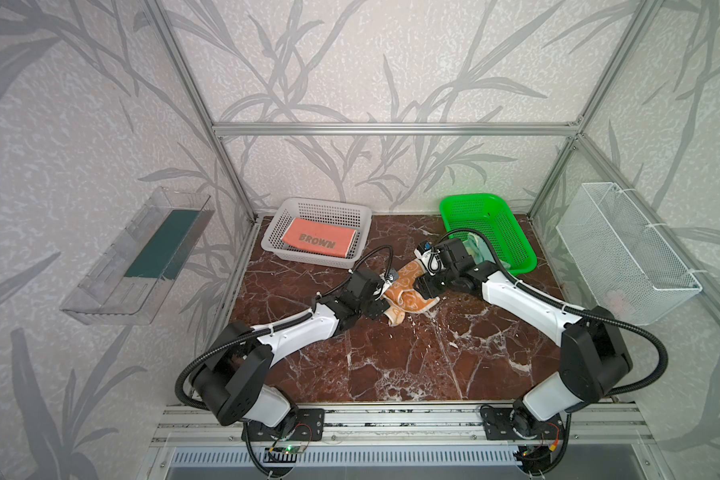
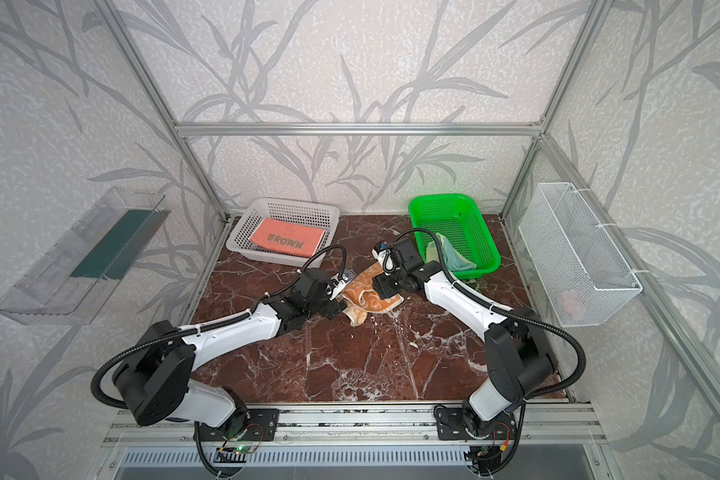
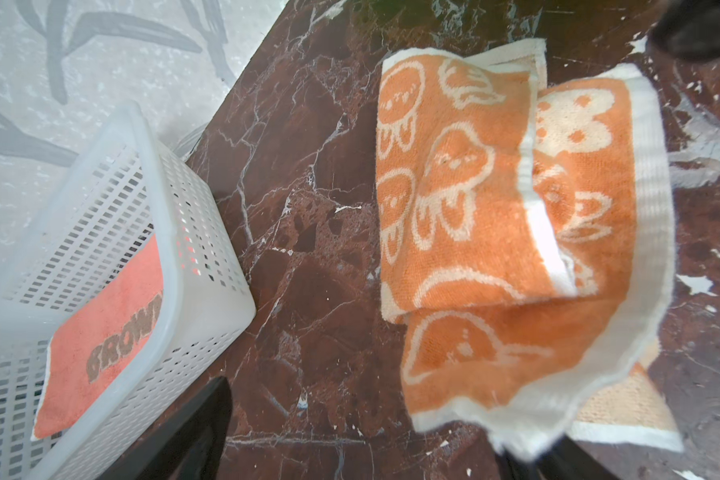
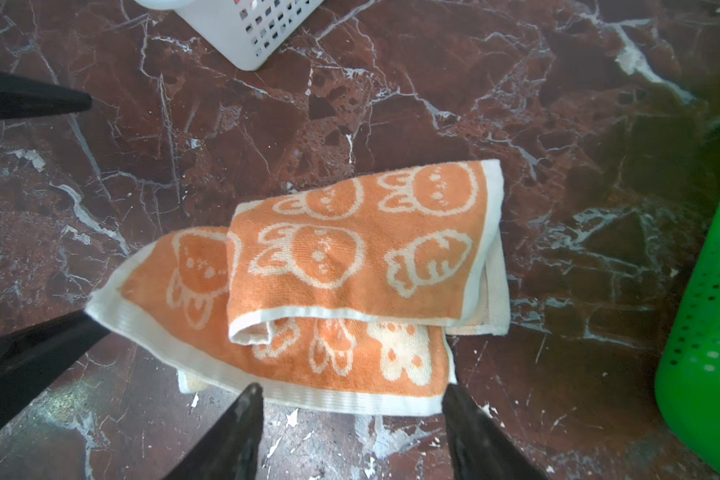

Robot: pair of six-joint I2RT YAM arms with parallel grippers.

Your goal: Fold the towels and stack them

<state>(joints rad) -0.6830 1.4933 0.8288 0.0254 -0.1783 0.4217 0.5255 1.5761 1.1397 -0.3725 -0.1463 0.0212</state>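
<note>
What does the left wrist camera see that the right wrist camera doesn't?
Only the left wrist view shows the word BROWN on the pink towel, which lies in the white basket. Only the right wrist view shows the green basket. Both show the orange rabbit towel, loosely folded on the marble table, and at least a corner of the white basket.

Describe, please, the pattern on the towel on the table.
The towel: orange with cream rabbit faces, cream border; best in the right wrist view.

Bare marble tabletop (image 1: 391, 365) in front, white basket (image 1: 304, 254) back left, green basket (image 1: 504, 237) back right, orange towel (image 1: 408, 297) mid-table.
</note>
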